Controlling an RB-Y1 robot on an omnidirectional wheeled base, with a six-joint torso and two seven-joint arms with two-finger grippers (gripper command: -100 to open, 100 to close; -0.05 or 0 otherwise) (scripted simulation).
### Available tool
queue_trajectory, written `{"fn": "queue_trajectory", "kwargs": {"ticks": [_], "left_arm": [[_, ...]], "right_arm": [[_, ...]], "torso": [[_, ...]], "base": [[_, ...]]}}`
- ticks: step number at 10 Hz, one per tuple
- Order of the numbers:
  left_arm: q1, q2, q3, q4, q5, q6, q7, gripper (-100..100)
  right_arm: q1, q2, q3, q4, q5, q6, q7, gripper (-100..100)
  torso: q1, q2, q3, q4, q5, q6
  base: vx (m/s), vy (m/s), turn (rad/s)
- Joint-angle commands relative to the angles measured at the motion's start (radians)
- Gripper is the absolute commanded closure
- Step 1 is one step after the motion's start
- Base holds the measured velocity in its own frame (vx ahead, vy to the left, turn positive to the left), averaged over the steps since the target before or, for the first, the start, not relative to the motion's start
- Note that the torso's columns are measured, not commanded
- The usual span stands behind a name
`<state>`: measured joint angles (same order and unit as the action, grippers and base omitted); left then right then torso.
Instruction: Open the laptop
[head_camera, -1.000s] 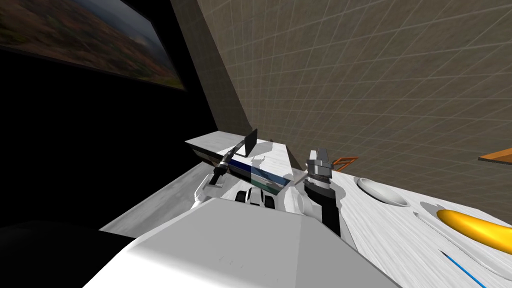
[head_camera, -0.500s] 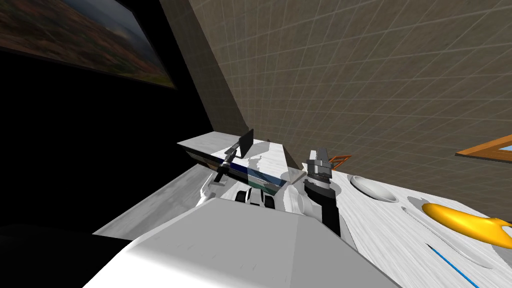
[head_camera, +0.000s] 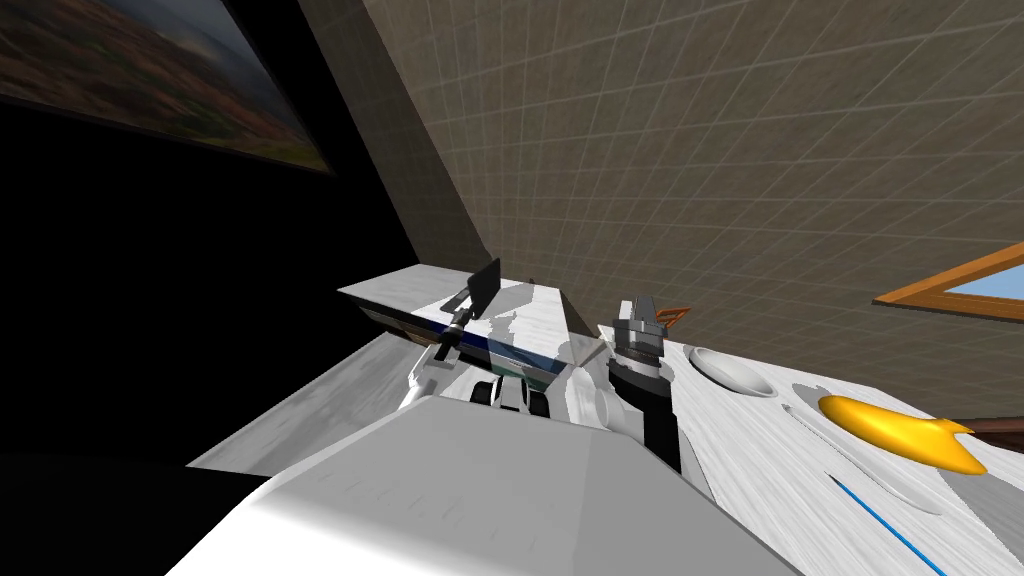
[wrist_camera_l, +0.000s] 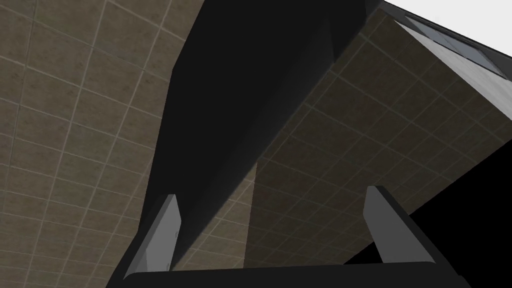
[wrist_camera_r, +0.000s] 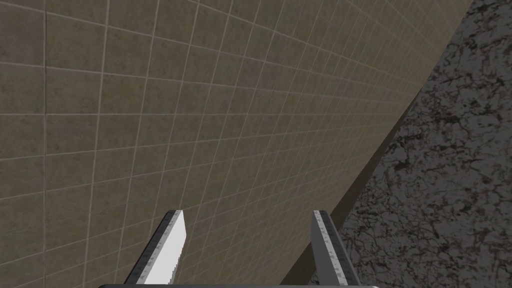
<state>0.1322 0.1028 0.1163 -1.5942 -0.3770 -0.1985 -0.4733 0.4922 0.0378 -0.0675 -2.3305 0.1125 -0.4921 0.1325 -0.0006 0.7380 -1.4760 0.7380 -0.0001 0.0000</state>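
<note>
Between the spread fingers of the left end effector (wrist_camera_l: 273, 194), close against one, stands the dark laptop lid (wrist_camera_l: 240, 100), its long axis running straight ahead. Right end effector (wrist_camera_r: 247, 212), also spread, is farther off.

The laptop lid (head_camera: 487, 287) looks matt black, the tabletop (head_camera: 740, 445) white, faintly grained

Kitchen: tiled wall (head_camera: 700, 150), counter (head_camera: 760, 470), bowl (head_camera: 737, 372)

Left claw (head_camera: 470, 300) sits at the laptop (head_camera: 488, 282), lid half-raised.
</note>
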Motion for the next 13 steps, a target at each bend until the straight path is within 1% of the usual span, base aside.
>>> {"fn": "queue_trajectory", "kwargs": {"ticks": [1, 2, 3, 4, 5, 6, 8, 13], "left_arm": [[-0.027, -0.007, 0.005, 0.047, -0.022, 0.021, -0.025, -100], [-0.022, 0.000, 0.003, 0.033, -0.016, 0.021, -0.016, -100], [-0.034, 0.005, 0.002, 0.021, -0.017, 0.051, -0.015, -100], [-0.027, 0.003, 0.002, 0.025, -0.017, 0.036, -0.016, -100], [-0.028, 0.004, 0.002, 0.023, -0.017, 0.040, -0.016, 100], [-0.057, -0.007, -0.003, 0.033, 0.012, 0.075, 0.018, 100], [-0.086, -0.018, -0.008, 0.043, 0.041, 0.111, 0.052, 100], [-0.160, -0.044, -0.020, 0.068, 0.113, 0.201, 0.137, 100]], "right_arm": [[0.000, 0.000, 0.000, 0.000, 0.000, 0.000, 0.000, 0], [0.000, 0.000, 0.000, 0.000, 0.000, 0.000, 0.000, 0], [0.000, 0.000, 0.000, 0.000, 0.000, 0.000, 0.000, 0], [0.000, 0.000, 0.000, 0.000, 0.000, 0.000, 0.000, 0], [0.000, 0.000, 0.000, 0.000, 0.000, 0.000, 0.000, 0], [0.000, 0.000, 0.000, 0.000, 0.000, 0.000, 0.000, 0], [0.000, 0.000, 0.000, 0.000, 0.000, 0.000, 0.000, 0], [0.000, 0.000, 0.000, 0.000, 0.000, 0.000, 0.000, 0]], "torso": [[-0.001, 0.000, 0.000, 0.000, 0.000, 0.000], [0.000, 0.000, 0.000, 0.000, 0.000, 0.000], [0.003, 0.001, 0.001, 0.000, 0.000, 0.000], [0.003, -0.001, 0.000, 0.000, 0.001, 0.000], [0.002, 0.000, 0.000, 0.000, 0.001, 0.000], [0.001, 0.002, 0.001, 0.001, 0.000, 0.000], [0.008, 0.003, 0.003, 0.000, 0.005, -0.001], [0.003, -0.002, -0.002, -0.002, 0.002, -0.002]], "base": [[0.051, -0.073, -0.052], [0.022, -0.034, -0.006], [0.070, -0.004, -0.054], [0.045, 0.000, -0.016], [0.007, 0.000, 0.004], [-0.039, 0.061, -0.009], [-0.044, 0.114, -0.022], [-0.046, 0.094, -0.004]]}}
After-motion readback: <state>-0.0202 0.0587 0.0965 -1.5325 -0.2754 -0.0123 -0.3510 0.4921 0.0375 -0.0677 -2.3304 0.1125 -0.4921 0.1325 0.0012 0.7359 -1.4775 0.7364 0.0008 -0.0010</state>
